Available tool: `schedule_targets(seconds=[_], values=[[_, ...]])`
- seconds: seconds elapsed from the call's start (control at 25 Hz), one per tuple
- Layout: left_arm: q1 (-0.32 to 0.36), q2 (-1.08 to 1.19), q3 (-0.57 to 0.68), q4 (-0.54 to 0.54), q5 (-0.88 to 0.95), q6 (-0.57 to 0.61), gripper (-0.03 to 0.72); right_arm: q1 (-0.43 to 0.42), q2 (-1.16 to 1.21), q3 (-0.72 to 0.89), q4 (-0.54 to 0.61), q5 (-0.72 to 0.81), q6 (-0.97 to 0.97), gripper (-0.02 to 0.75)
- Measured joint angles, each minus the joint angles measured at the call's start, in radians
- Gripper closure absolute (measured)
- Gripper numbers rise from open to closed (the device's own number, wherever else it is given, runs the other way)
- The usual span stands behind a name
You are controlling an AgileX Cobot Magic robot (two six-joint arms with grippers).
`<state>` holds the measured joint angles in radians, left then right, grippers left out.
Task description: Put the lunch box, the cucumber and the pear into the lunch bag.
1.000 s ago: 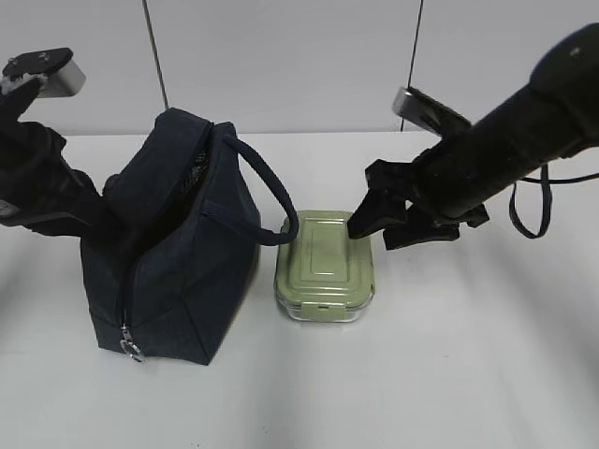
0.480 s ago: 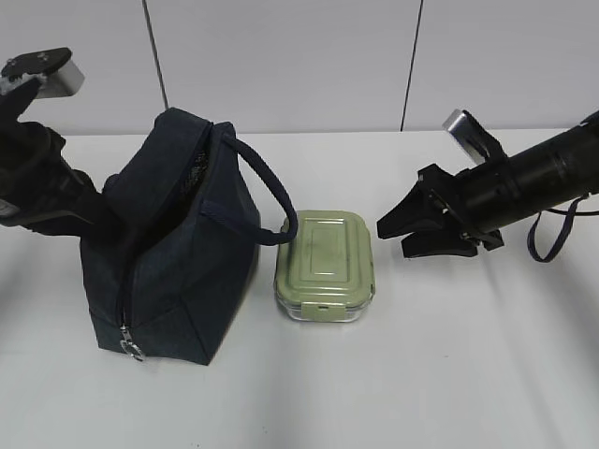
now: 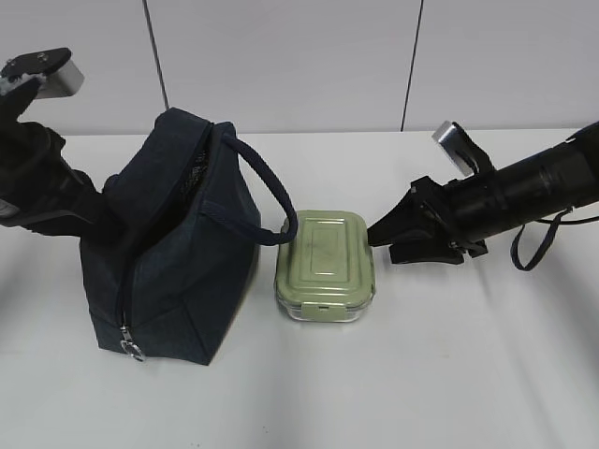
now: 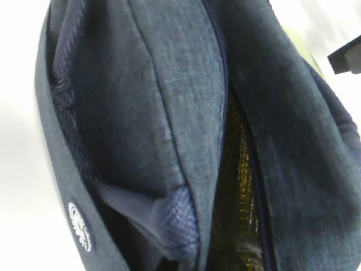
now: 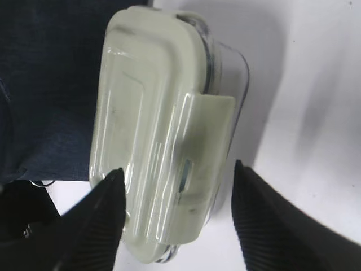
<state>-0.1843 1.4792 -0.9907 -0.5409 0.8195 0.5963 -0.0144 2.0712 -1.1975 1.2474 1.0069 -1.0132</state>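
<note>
Now the lunch box (image 3: 325, 267) is lying flat on the white tabletop (image 3: 421, 374), with its pale green lid facing up. Its long axis is running from the front edge of the tabletop toward the back wall, and one clip of the lid is pointing to the front. In the right wrist view the clear glass body is showing under the lid, and a lid clip is facing the camera.

Just beside it on the left, the lunch bag (image 3: 168, 262) is standing upright, and it is leaning a little to the right. Its thick loop handle (image 3: 267, 192) is bending over to the right and is hanging down by the back left corner of the lunch box. The top of the bag is standing open, and in the left wrist view a dark slit with a golden mesh lining inside is showing. The zipper line is running down the front edge of the bag, with the metal ring pull (image 3: 131, 349) near the tabletop.

The right gripper (image 3: 382, 241) is hovering to the right of the lunch box, its jaws standing wide and pointing left at it; in the right wrist view the two fingers are flanking the near end of the box and are not closing on it. The left gripper (image 3: 101, 201) is pressing narrow against the upper left side of the bag.

Behind the tabletop a pale grey wall (image 3: 281, 56) with thin vertical seams is standing.
</note>
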Motion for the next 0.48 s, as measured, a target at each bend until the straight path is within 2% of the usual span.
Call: schedule_targets(seconds=[0.48], values=[[0.0,0.0,0.0,0.0,0.0,-0.004,0.687,0.011,0.032,-0.023,0.007,0.023,-0.014,0.273]])
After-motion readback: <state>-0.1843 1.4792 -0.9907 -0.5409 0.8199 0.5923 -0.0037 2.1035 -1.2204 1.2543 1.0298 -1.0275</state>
